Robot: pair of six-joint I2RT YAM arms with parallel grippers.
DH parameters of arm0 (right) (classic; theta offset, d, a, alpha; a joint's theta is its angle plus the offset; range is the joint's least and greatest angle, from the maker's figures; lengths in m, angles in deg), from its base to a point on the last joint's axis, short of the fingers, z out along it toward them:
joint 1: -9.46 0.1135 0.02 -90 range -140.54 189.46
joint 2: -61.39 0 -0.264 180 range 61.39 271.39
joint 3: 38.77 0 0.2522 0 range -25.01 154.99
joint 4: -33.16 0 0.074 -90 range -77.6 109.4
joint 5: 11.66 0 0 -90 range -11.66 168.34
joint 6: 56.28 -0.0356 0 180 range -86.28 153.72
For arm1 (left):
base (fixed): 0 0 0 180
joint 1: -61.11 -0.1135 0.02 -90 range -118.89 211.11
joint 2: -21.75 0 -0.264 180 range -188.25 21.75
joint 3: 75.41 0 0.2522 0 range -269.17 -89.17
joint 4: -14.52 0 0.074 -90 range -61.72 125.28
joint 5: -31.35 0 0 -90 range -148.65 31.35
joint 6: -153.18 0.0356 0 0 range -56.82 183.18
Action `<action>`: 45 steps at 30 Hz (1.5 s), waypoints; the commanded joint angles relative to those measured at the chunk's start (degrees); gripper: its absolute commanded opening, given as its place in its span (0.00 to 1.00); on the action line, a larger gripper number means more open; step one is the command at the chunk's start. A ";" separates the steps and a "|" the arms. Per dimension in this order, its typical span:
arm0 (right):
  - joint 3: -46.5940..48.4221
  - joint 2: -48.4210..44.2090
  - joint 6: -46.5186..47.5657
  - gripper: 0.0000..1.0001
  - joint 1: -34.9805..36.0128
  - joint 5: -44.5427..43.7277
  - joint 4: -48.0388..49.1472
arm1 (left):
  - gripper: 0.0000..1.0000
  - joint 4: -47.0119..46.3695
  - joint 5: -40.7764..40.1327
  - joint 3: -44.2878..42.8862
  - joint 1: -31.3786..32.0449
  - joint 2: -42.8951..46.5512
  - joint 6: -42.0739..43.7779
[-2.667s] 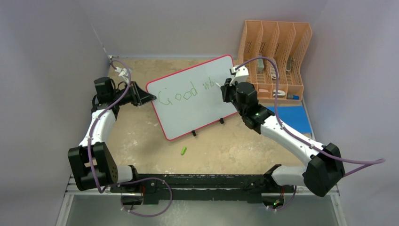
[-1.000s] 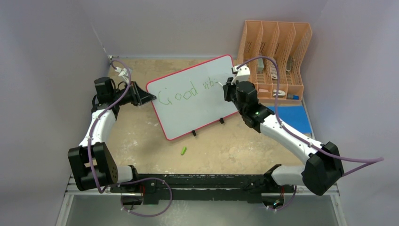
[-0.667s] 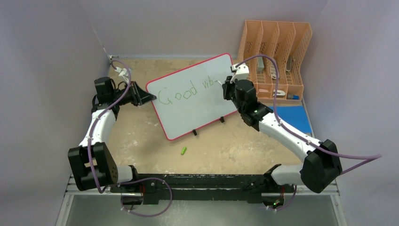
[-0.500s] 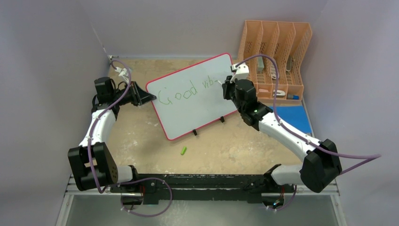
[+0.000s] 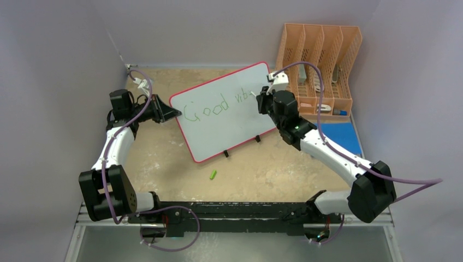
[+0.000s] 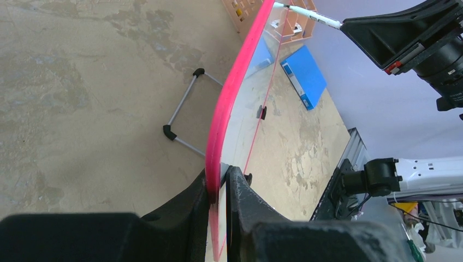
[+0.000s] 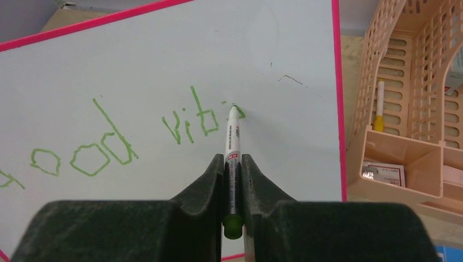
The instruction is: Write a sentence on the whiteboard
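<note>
Whiteboard [image 5: 226, 134]: pale grey-white face, rounded corners, thin red rim. It stands propped on its long edge at the middle-back of the table [image 5: 164, 158], turned diagonally, with two black clip feet [image 5: 224, 154] on the lower rim.

Sentence [image 5: 214, 107]: thin green marker letters, "Good vib" legible along the upper part of the board. Lower half is bare.

Right gripper [image 5: 261, 101]: fingers clenched on a white marker [image 7: 232, 136]. Tip touches the board just right of the "b", at a short green stroke.

Left gripper [image 5: 166, 113]: clamped on the board's left rim.

Top view only: a small green cap [image 5: 213, 174] lies on the table in front of the board, well apart from both arms. A peach mesh organizer [image 5: 319, 54] stands at the right rear, a flat blue rectangle [image 5: 338, 136] beside it.

Right wrist view only: letter shapes up close [image 7: 114, 134] and the tip's contact with the whiteboard [image 7: 164, 54]; the leading "G" is mostly cut off by the frame.

Left wrist view only: the whiteboard [image 6: 235, 93] seen edge-on, rim pinched between the left gripper [image 6: 218, 177] fingers; a wire stand [image 6: 183, 109] behind it; the marker [image 6: 308, 13] meeting the far top edge.
</note>
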 commanded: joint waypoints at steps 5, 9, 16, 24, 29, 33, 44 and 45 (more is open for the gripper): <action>2.38 0.53 0.68 0.00 -0.14 2.18 2.54 | 0.00 1.43 -2.71 -0.79 0.74 0.53 2.03; 2.42 0.67 1.15 0.00 -0.13 2.18 2.54 | 0.00 1.43 -2.71 -0.78 0.74 0.54 2.03; 1.72 0.33 1.52 0.00 -0.09 3.81 2.14 | 0.00 1.43 -2.80 -0.84 0.74 0.54 2.03; 1.04 -0.12 2.13 0.00 -0.14 4.75 0.95 | 0.00 1.43 -2.91 -0.82 0.74 0.62 1.94; 0.12 -0.28 1.79 0.00 -0.06 4.94 -0.37 | 0.00 1.42 -2.89 -0.81 0.74 0.62 1.94; -0.79 -0.53 1.28 0.00 -0.12 4.63 -1.20 | 0.00 1.34 -2.89 -0.83 0.74 0.55 1.90; -2.75 -0.90 -1.44 0.00 -0.14 4.56 -4.82 | 0.00 1.24 -2.82 -0.77 0.74 0.58 1.86; -2.83 -0.98 -1.51 0.00 -0.14 4.39 -5.07 | 0.00 1.25 -2.74 -0.80 0.74 0.54 1.86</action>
